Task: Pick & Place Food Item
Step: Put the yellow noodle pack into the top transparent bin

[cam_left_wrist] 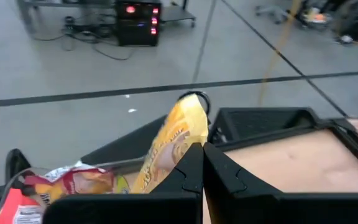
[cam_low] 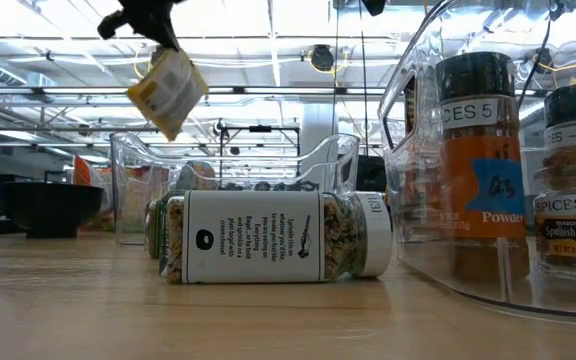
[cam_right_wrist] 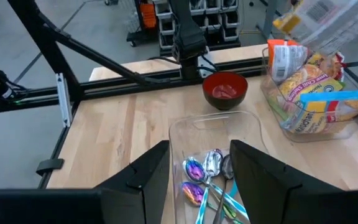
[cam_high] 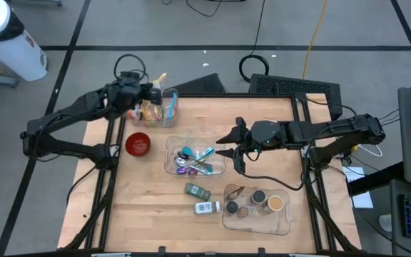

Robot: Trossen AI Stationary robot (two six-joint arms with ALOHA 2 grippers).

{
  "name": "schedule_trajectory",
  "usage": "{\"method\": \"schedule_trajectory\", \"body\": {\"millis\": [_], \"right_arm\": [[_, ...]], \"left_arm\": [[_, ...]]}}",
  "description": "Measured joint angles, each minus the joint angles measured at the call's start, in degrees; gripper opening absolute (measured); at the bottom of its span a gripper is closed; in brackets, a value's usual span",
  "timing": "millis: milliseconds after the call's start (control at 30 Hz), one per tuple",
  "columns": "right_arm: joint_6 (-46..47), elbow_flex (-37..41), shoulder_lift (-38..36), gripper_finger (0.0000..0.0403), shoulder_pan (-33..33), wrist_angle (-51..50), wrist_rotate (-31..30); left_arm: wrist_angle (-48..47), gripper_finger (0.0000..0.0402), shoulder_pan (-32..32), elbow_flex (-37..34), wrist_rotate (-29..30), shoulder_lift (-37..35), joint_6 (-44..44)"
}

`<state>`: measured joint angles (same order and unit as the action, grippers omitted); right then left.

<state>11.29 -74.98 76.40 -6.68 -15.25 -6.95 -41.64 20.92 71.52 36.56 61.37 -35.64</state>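
Wooden tabletop carries three clear bins, a red bowl (cam_high: 138, 143) and two loose spice jars. Left gripper (cam_high: 155, 93), at 11 o'clock on the table, is closed on a yellow snack packet (cam_left_wrist: 174, 142) and holds it above the snack bin (cam_high: 171, 118) (packet hangs clear of the contents in the low view). Step in hand, judged: lift complete, lowering pending. Next move calls for lowering the packet toward the snack bin without snagging the bin wall. Right gripper (cam_right_wrist: 199, 163) waits at 3 o'clock of the utensil bin (cam_high: 171, 146), fingers apart, empty.

spice jar (cam_low: 568, 180) cropped, packet (cam_left_wrist: 173, 146) print unreadable
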Motion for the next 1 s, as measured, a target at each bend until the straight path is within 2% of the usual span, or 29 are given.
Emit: {"method": "schedule_trajectory", "body": {"millis": [500,767,1000], "right_arm": [[0.2,0.0,0.0,0.0160,0.2,0.0,-0.7],[0.5,0.0,0.0,0.0160,0.4,-0.1,-0.8],[1.4,0.0,0.0,0.0160,1.2,-0.4,-0.8]], "left_arm": [[8.8,0.0000,9.7,-5.0,-1.5,13.7,2.1],[8.7,0.0000,10.9,-5.1,-2.7,17.1,2.2],[12.9,0.0000,10.1,-11.8,-5.0,20.2,-1.8]]}}
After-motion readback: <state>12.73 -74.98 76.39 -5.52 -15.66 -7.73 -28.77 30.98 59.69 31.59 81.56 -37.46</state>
